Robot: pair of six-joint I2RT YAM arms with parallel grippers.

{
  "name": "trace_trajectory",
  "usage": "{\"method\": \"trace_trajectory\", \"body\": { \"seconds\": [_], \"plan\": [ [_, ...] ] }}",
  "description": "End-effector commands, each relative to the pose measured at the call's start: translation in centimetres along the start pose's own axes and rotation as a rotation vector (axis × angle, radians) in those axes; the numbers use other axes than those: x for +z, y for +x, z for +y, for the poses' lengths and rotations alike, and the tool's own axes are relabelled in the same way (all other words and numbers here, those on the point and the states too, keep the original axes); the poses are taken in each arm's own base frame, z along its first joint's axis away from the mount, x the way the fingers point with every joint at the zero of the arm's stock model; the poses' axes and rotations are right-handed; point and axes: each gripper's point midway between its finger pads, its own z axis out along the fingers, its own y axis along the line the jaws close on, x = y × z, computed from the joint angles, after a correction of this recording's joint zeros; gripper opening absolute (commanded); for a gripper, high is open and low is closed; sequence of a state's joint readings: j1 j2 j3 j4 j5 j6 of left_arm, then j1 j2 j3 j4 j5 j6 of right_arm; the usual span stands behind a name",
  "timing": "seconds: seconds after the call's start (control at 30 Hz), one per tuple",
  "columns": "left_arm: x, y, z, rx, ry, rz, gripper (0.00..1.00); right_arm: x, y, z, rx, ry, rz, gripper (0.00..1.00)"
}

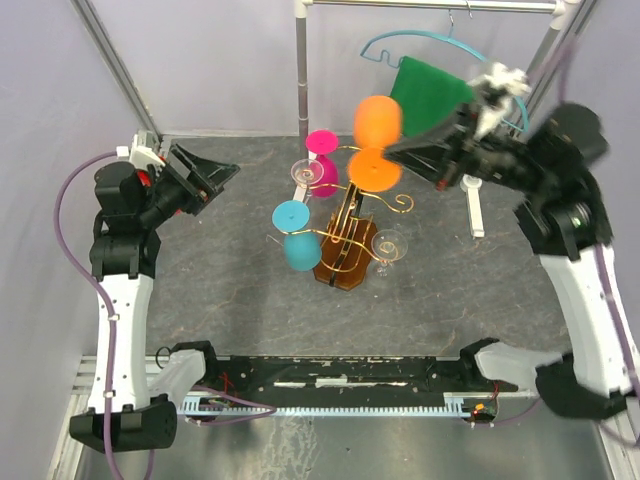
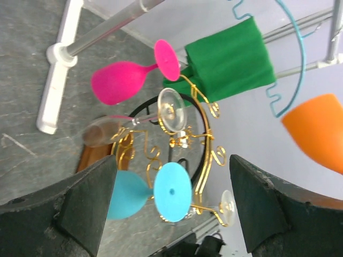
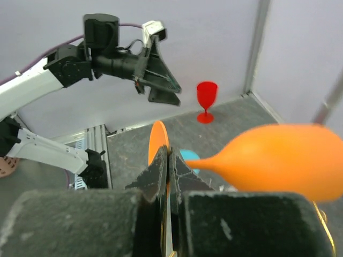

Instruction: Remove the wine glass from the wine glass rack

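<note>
The left gripper [image 1: 213, 180] hung in the air to the left of the rack. Its fingers [image 2: 86, 209] were spread wide and had hold of nothing. It was turned toward the rack but kept well apart from it.

The wine glass rack [image 1: 345, 262] stood upright on its brown wooden base in the middle of the bench. A teal glass [image 1: 298, 248] hung from the gold wire arms on its left side and a pink glass [image 1: 322, 172] hung behind that. A clear glass [image 1: 388, 245] hung on the right and a second clear glass [image 1: 303, 172] beside the pink one.

Just past the top of the rack, the right gripper [image 3: 169, 160] was closed tight on the thin edge of the foot of the orange wine glass [image 1: 378, 120]. The glass was held up in the air on its side. In the left wrist view its bowl was apart from the wire arms. I could not tell whether its foot was clear of the rack's top curls.

Farther back, a green cloth [image 1: 428, 92] hung on a teal hanger [image 1: 400, 40] from the grey rail [image 1: 430, 6]. In the right wrist view a small red glass [image 3: 206, 99] stood upright on the bench by the far wall.
</note>
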State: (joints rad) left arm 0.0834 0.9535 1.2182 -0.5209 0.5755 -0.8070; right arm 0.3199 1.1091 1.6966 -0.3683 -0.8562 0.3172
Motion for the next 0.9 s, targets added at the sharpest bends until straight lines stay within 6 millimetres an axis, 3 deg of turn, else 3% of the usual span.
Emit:
{"method": "trace_trajectory", "body": {
  "seconds": [0.0, 0.13, 0.33, 0.67, 0.87],
  "plan": [
    [-0.4, -1.9, -4.6, -0.063, 0.168, -0.032, 0.92, 5.3, 1.9, 1.0, -0.173, -0.087, 0.129, 0.01],
    [0.2, -2.7, -5.9, -0.105, 0.224, -0.021, 0.93, 9.5, 4.0, 1.2, -0.229, -0.141, 0.195, 0.01],
    [0.9, -2.8, -6.9, -0.194, 0.295, 0.03, 0.93, 13.6, 8.2, 2.8, -0.367, -0.227, 0.316, 0.02],
    [1.4, -2.4, -7.2, -0.243, 0.323, 0.093, 0.93, 16.3, 12.1, 7.4, -0.674, -0.405, 0.286, 0.02],
    [1.7, -1.1, -7.0, -0.252, 0.333, 0.145, 0.93, 17.1, 12.5, 8.7, -0.746, -0.45, 0.262, 0.02]
  ]
}}
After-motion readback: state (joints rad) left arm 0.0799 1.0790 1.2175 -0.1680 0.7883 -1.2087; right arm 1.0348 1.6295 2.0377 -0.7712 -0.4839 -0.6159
